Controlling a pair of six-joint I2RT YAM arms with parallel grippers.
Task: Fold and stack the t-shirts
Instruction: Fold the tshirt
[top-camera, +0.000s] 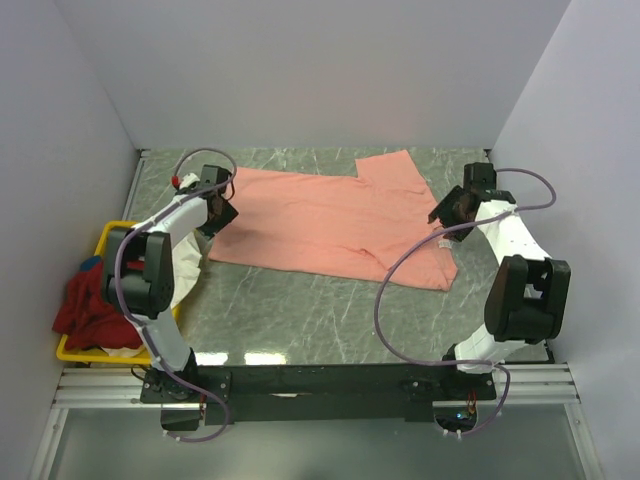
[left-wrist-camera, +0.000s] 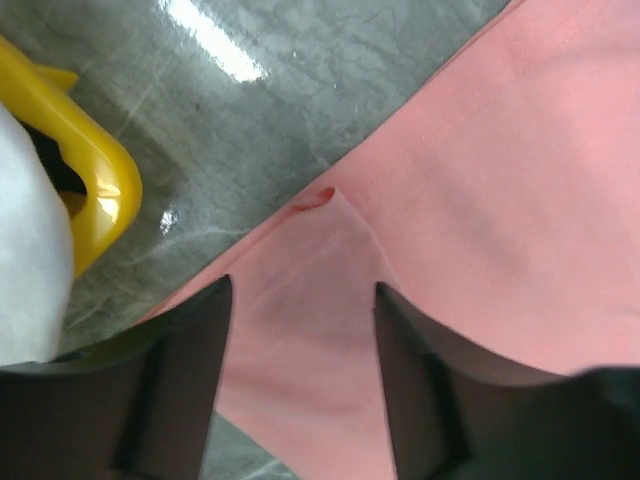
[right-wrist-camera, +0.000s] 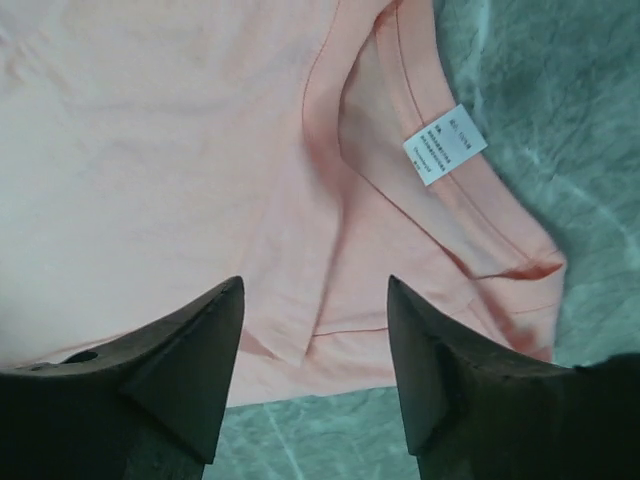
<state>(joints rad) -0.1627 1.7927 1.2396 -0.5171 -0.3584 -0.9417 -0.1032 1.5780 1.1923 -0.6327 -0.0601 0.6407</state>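
Note:
The salmon-pink t-shirt (top-camera: 330, 220) lies flat across the back half of the table, one sleeve sticking out toward the rear. My left gripper (top-camera: 222, 215) hovers over its left end, open, with only a folded corner of pink cloth (left-wrist-camera: 300, 330) showing below the gap between its fingers (left-wrist-camera: 303, 285). My right gripper (top-camera: 445, 218) is over the collar end, open (right-wrist-camera: 315, 282) and holding nothing. The white neck label (right-wrist-camera: 445, 145) shows inside the collar. A dark red t-shirt (top-camera: 85, 310) and white cloth (top-camera: 192, 275) sit in the bin at left.
The yellow plastic bin (top-camera: 112, 232) stands at the table's left edge, close to my left arm; its rim (left-wrist-camera: 100, 180) shows in the left wrist view. White walls close in the back and both sides. Bare marbled tabletop (top-camera: 300, 310) lies in front of the shirt.

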